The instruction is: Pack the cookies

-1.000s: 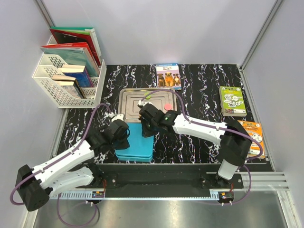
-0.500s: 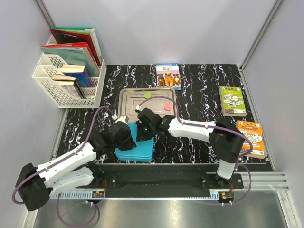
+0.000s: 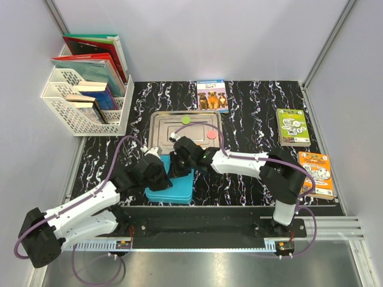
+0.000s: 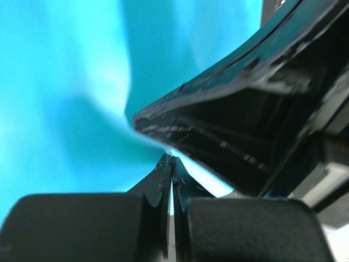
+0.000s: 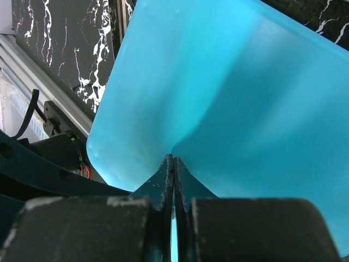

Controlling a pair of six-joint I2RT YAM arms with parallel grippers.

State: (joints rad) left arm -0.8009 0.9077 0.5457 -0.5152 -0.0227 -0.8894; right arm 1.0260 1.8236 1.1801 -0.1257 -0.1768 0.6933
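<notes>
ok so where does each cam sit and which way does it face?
Top external: above, behind the bases, looking down on the marble table; left arm and right arm show.
Left wrist: on the left gripper, facing the teal box; shut jaws show.
Right wrist: on the right gripper, facing that box; shut jaws show.
Shared: all see the box.

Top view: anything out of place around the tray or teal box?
Nothing spilled or damaged. One oddity: a green cookie and a pink cookie lie on the metal tray, outside the teal box, while the left gripper and right gripper are both shut at the box. Whether either pinches it is unclear.
</notes>
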